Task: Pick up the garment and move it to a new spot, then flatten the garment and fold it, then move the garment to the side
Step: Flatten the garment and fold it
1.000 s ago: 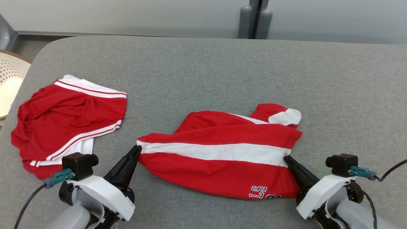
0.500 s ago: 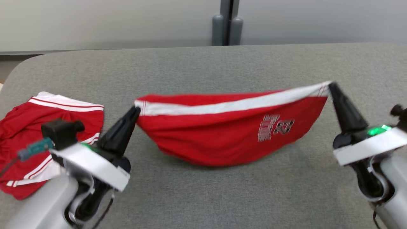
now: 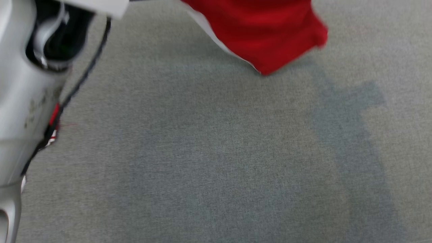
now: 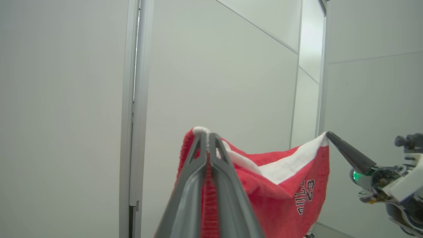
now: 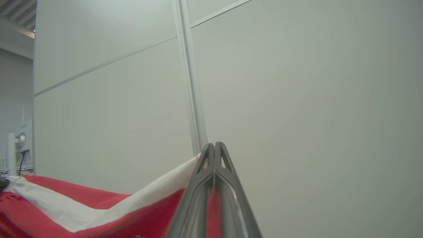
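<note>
left wrist view: left claw (image 4: 209, 136) and right claw (image 5: 214, 144) each clamped on a top corner of the red garment (image 4: 284, 188), hanging over the grey surface (image 3: 216, 152); thin pinches could slip mid-swing.

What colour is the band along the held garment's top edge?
White, on a red garment; clearest in the left wrist view.

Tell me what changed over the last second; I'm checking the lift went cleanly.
The left gripper and right gripper lifted the red garment off the grey table: it lay there a second ago, now hangs stretched between them. The head view shifted too. Unchanged: both stay shut on its ends.
</note>
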Controlling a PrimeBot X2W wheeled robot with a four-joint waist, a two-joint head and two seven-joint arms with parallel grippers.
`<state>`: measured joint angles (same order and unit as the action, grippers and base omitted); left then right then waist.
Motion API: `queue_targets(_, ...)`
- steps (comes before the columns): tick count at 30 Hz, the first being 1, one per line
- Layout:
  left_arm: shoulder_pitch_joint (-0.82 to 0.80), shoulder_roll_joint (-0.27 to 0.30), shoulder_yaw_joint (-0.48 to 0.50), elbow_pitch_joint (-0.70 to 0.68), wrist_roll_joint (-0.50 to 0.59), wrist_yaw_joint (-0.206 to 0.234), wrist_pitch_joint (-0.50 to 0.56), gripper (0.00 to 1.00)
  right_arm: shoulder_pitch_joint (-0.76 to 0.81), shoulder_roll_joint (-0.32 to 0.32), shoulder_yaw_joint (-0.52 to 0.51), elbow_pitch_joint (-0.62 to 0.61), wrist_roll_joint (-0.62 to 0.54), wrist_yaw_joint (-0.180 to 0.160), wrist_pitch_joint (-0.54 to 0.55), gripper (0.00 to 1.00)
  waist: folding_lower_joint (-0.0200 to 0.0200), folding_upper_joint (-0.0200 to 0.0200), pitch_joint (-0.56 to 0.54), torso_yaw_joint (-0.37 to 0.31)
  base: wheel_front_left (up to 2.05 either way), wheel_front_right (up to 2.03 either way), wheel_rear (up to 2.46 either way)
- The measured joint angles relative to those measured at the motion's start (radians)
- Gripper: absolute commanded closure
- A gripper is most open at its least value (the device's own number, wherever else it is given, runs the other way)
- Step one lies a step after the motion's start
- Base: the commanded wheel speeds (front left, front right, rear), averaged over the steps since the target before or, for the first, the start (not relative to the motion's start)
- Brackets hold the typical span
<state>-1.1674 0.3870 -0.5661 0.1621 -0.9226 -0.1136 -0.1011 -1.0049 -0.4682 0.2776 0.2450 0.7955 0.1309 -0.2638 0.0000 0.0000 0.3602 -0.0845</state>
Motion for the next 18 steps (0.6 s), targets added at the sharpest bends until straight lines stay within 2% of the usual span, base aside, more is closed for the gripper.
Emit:
queue_targets(4, -0.135, -0.055, -0.010, 0.089, 0.036, -0.010, -0.097, 1.00, -0.072, -0.002, -0.086, -0.048, -0.072, 0.000, 0.000, 1.00, 0.0000, 0.0000, 0.071, -0.024, 0.00, 0.00, 0.00)
queue_targets(8, -0.114, -0.053, -0.066, 0.089, 0.016, -0.013, -0.146, 1.00, -0.033, -0.007, -0.132, -0.130, -0.089, 0.000, 0.000, 1.00, 0.0000, 0.0000, 0.105, -0.050, 0.00, 0.00, 0.00)
queue_targets(12, 0.055, 0.009, -0.116, 0.004, -0.014, -0.016, -0.159, 1.00, 0.129, -0.024, -0.124, -0.226, -0.069, 0.000, 0.000, 1.00, 0.0000, 0.0000, 0.097, -0.062, 0.00, 0.00, 0.00)
queue_targets(15, 0.239, 0.053, -0.081, -0.095, -0.013, -0.016, -0.163, 1.00, 0.295, -0.048, -0.109, -0.290, -0.044, 0.000, 0.000, 1.00, 0.0000, 0.0000, 0.082, -0.058, 0.00, 0.00, 0.00)
queue_targets(18, 0.464, 0.073, -0.080, -0.187, -0.010, -0.016, -0.163, 1.00, 0.484, -0.060, -0.125, -0.356, -0.015, 0.000, 0.000, 1.00, 0.0000, 0.0000, 0.064, -0.048, 0.00, 0.00, 0.00)
